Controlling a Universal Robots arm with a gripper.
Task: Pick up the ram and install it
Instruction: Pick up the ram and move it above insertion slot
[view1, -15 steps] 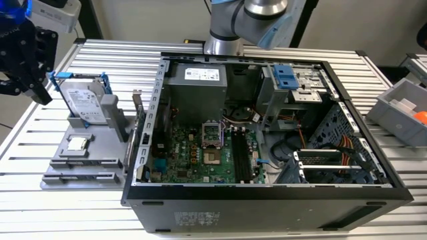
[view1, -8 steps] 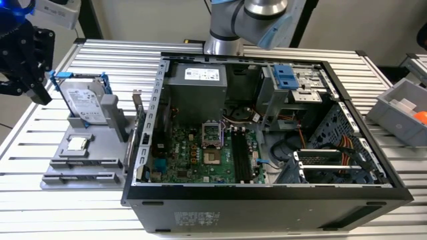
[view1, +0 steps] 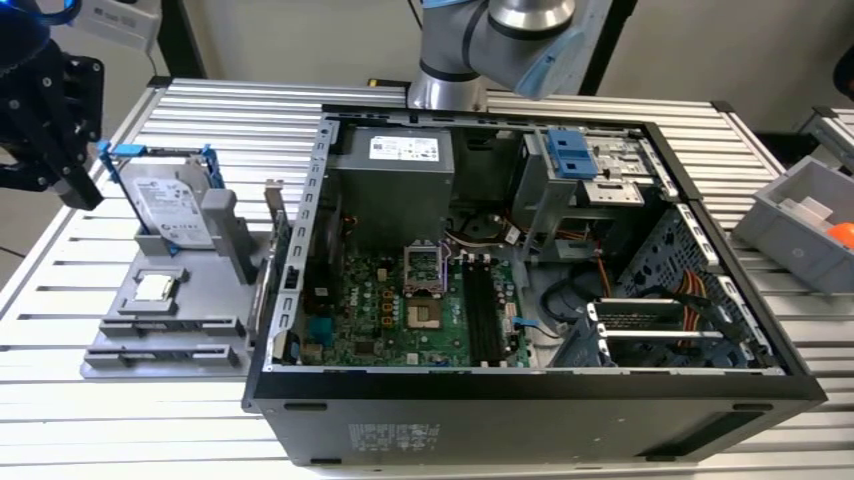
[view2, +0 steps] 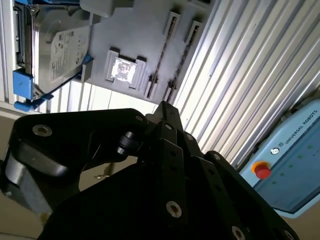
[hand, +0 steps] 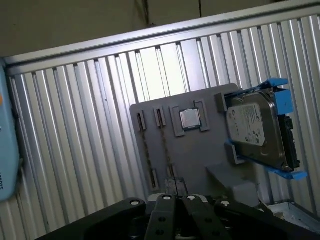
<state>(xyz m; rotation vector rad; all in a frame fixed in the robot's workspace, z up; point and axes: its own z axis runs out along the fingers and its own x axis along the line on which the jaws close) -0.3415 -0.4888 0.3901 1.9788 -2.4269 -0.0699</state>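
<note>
- Grey holder plate on the ribbed metal surface carries the ram. It stands on its long edge in a slot, straight ahead of the fingers and clear of them.
- A second stick sits just beside it, parallel.
- Fingers look closed together with nothing between them.
- Handling, judged: light, stiff, thin and fragile. A pinch across the two flat faces near the middle of the free long edge looks best, keeping off the contact edge. It likely slides out of the slot easily and could tip if taken near one end.
- Hard drive in its blue frame and the square chip share the plate, farther out from the fingers than the ram's near end.
- Hard to make out: the ram shows edge-on, so its colour, chips and notch are unreadable.
- In the exterior view the fingers are partly cut off at the picture's edge.
- The black motherboard slots in the open case are well apart from the fingers; latch positions can't be told.
</note>
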